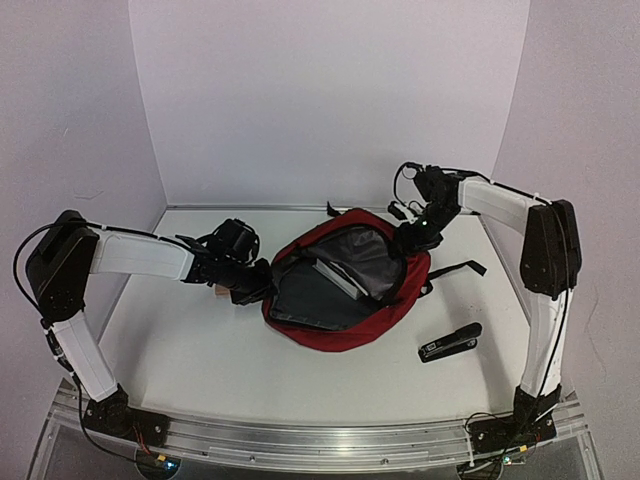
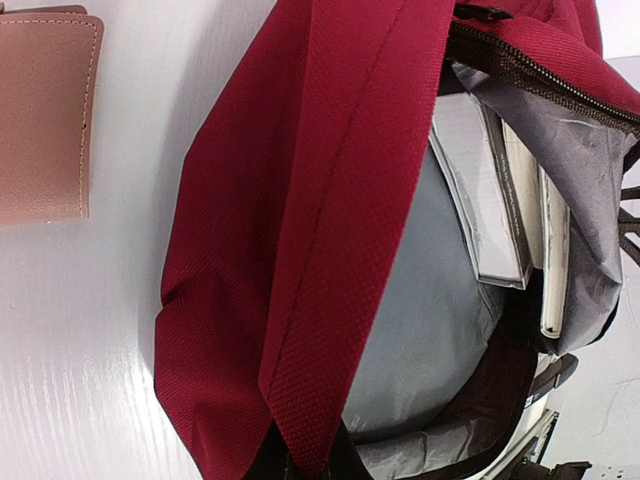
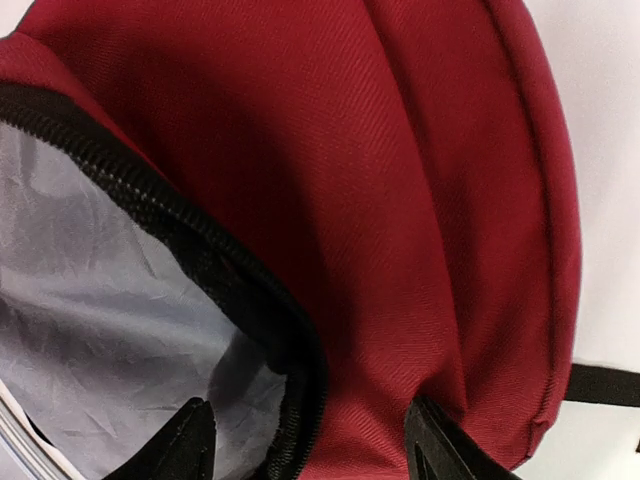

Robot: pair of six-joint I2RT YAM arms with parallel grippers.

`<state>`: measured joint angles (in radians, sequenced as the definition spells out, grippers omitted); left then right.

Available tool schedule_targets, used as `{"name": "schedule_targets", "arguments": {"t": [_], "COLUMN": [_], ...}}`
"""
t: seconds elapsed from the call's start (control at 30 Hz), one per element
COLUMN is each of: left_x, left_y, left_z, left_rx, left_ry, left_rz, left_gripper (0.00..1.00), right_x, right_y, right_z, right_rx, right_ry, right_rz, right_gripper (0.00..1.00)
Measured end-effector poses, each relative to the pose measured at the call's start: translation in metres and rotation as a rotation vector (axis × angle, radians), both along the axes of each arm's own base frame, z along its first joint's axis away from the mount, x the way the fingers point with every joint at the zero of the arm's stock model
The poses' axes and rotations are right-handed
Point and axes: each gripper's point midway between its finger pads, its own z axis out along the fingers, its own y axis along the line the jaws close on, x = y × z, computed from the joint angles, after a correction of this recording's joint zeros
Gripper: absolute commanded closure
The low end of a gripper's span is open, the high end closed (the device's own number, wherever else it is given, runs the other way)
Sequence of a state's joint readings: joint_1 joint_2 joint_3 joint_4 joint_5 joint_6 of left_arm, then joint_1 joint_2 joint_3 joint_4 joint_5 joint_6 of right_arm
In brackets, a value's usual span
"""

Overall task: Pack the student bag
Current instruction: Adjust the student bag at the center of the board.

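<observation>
The student bag [image 1: 345, 330] lies open at the centre of the surface. Left fingers [image 1: 262, 284] clench its 9 o'clock rim. Right fingers [image 3: 190, 440] are released and straddle the 2 o'clock zipper edge. Close them squarely, apparently on lining and shell together, then lift to widen the mouth.

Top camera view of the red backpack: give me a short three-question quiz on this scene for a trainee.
1. True or false: the student bag is zipped shut.
2. What lies on the table beside the bag, on the robot's right? A black stapler; B mug; C scissors.
3. Which gripper has its fingers apart, astride the bag's open rim?
Key: 1 false; 2 A; 3 the right gripper.
</observation>
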<state>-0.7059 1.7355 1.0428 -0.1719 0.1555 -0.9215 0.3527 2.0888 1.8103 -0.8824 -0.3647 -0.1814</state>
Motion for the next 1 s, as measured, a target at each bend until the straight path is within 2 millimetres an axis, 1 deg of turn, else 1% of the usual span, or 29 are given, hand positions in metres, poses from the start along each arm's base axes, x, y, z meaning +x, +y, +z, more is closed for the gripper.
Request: {"name": "schedule_targets", "arguments": {"t": [0.13,0.2,0.23,0.4,0.5,0.6,0.67,0.73,0.77,0.8,0.83,0.87,0.9,0.93,0.97,1.0], "left_x": [0.001,0.001,0.001,0.001,0.001,0.001,-0.001,-0.002,-0.003,-0.005,-0.007,-0.01,-0.013,-0.017,-0.021,-0.025], "left_y": [-0.001,-0.003,-0.003,-0.003,-0.004,-0.005,-0.006,-0.006,-0.006,-0.006,-0.007,-0.007,-0.008,-0.008,-0.008,-0.008], "left_z": [0.001,0.003,0.003,0.002,0.003,0.003,0.002,-0.001,-0.002,-0.003,-0.004,-0.005,-0.006,-0.007,-0.008,-0.007], "left_rx": [-0.008,-0.015,-0.017,-0.02,-0.022,-0.032,-0.043,-0.049,-0.051,-0.051,-0.053,-0.053,-0.053,-0.055,-0.056,-0.061], "left_ry": [-0.004,-0.007,-0.007,-0.008,-0.009,-0.009,-0.005,0.001,0.003,0.006,0.009,0.012,0.016,0.018,0.02,0.02], "left_rz": [-0.002,-0.003,-0.004,-0.004,-0.004,-0.008,-0.009,-0.009,-0.01,-0.012,-0.018,-0.023,-0.031,-0.038,-0.046,-0.052], "left_gripper": [0.95,0.95,0.95,0.96,0.96,0.96,0.96,0.97,0.98,0.98,0.98,0.97,0.96,0.94,0.91,0.87], "right_x": [-0.011,-0.016,-0.018,-0.026,-0.036,-0.065,-0.092,-0.12,-0.134,-0.148,-0.159,-0.167,-0.174,-0.18,-0.185,-0.189], "right_y": [0.011,0.017,0.02,0.031,0.04,0.061,0.082,0.102,0.11,0.118,0.123,0.125,0.126,0.125,0.124,0.124], "right_z": [-0.003,-0.003,-0.003,0.003,0.014,0.032,0.041,0.044,0.043,0.04,0.036,0.031,0.028,0.025,0.025,0.026], "right_rx": [0.049,0.078,0.093,0.158,0.191,0.22,0.229,0.228,0.226,0.224,0.221,0.215,0.212,0.21,0.212,0.219], "right_ry": [0.046,0.07,0.081,0.122,0.126,0.121,0.115,0.113,0.119,0.132,0.144,0.155,0.169,0.183,0.199,0.211], "right_rz": [0.01,0.017,0.014,0.022,0.043,0.118,0.205,0.298,0.34,0.386,0.422,0.449,0.466,0.487,0.498,0.513], "right_gripper": [0.75,0.93,0.99,1.0,1.0,1.0,1.0,1.0,0.97,0.92,0.84,0.71,0.53,0.43,0.35,0.3]}}
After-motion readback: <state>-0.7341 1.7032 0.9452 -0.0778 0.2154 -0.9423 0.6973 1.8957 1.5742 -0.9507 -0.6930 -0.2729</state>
